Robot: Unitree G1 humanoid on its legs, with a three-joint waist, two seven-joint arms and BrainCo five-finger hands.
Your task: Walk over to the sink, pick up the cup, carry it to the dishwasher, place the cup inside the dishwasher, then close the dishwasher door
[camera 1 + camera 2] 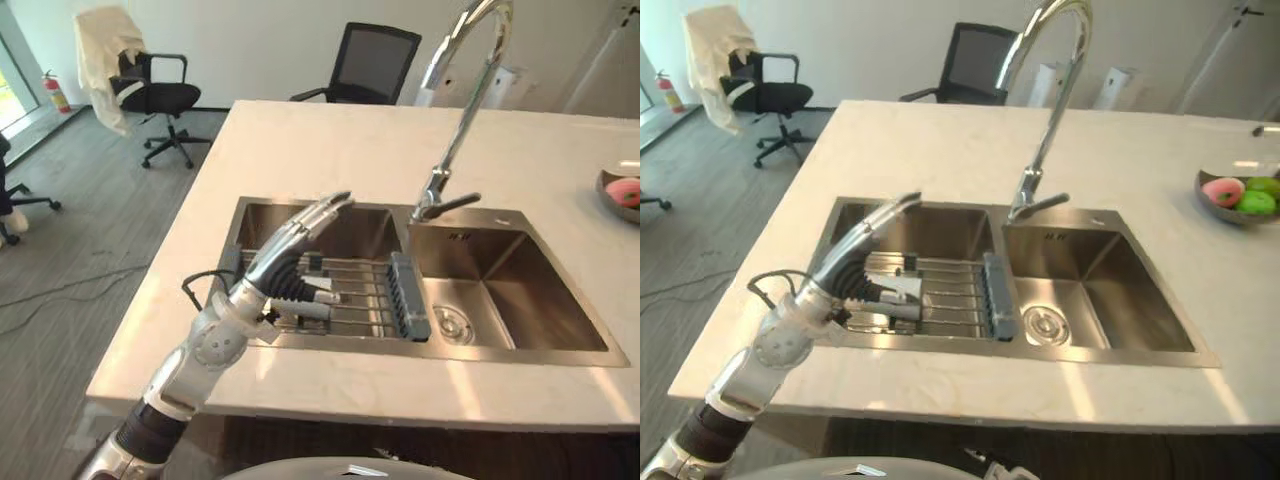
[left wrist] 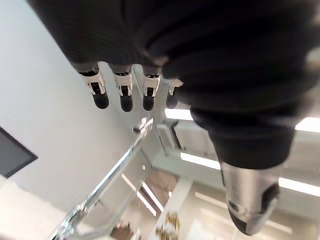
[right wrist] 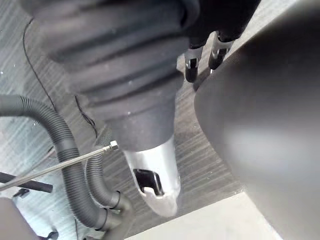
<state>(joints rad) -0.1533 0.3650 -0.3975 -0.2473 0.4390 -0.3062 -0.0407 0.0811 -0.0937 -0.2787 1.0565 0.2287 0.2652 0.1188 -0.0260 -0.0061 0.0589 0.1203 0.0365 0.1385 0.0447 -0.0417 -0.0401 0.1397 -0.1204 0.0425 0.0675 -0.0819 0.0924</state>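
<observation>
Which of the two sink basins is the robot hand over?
The left basin, the one with the wire rack across it; the right basin shows its drain.

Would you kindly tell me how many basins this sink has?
2. The left basin has a wire rack lying across it, with the left hand raised over it. The right basin has the drain in its floor. None look hidden.

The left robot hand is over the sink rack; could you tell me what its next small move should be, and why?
Probably lower the left robot hand toward the rack in the sink: its fingers are straight, holding nothing, and it hangs over the left basin above the rack's bars.
</observation>
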